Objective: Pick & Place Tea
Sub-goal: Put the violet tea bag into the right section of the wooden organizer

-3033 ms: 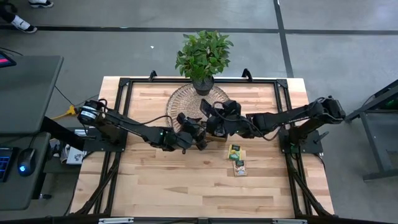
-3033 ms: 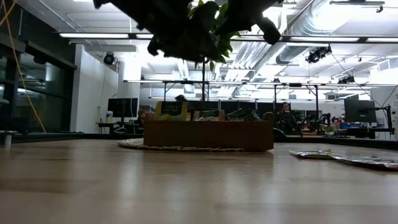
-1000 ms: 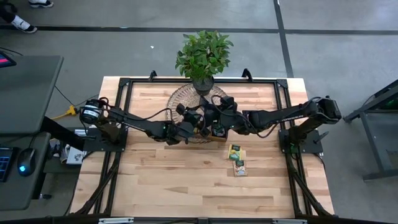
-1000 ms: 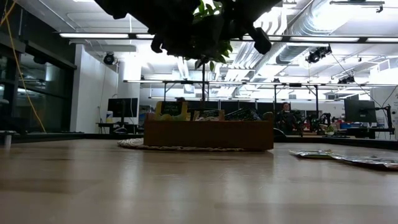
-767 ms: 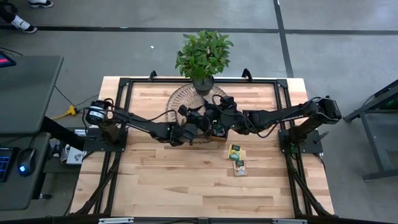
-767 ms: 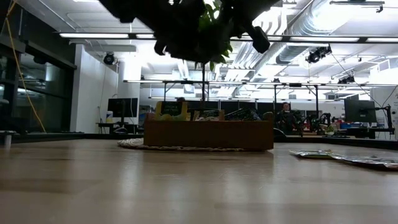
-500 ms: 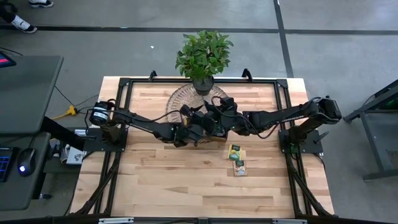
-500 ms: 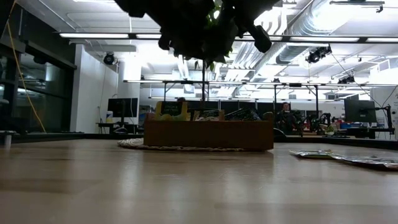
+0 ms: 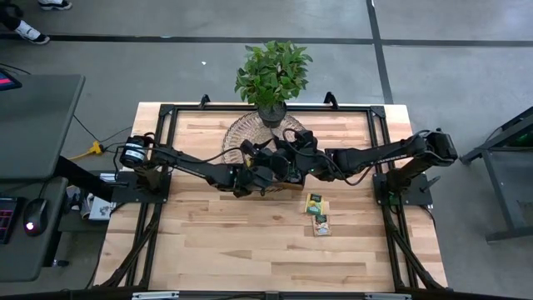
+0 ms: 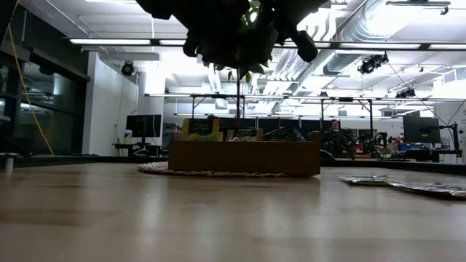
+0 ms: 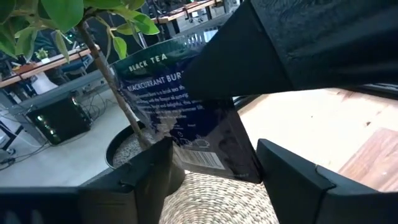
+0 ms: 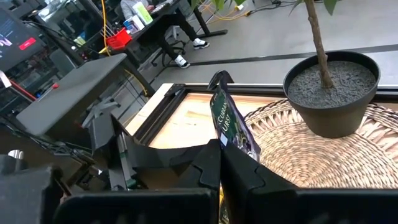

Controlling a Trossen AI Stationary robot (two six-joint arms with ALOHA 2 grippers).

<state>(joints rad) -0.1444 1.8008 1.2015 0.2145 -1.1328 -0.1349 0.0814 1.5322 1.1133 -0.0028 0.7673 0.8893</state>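
My right gripper (image 12: 219, 160) pinches a black tea sachet (image 11: 186, 112) just in front of the potted plant (image 9: 271, 77) (label reads "blackcurrant"), above the wooden tray (image 10: 244, 156); my left gripper (image 11: 211, 168) stands spread around the sachet's lower edge, apparently not touching it

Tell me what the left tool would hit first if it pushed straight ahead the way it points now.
Most likely the dark black tea sachet pinched by the right tool; it hangs right in front of the left tool, whose fingers flank it. Beyond it stand the plant pot and woven mat, though depth is uncertain.
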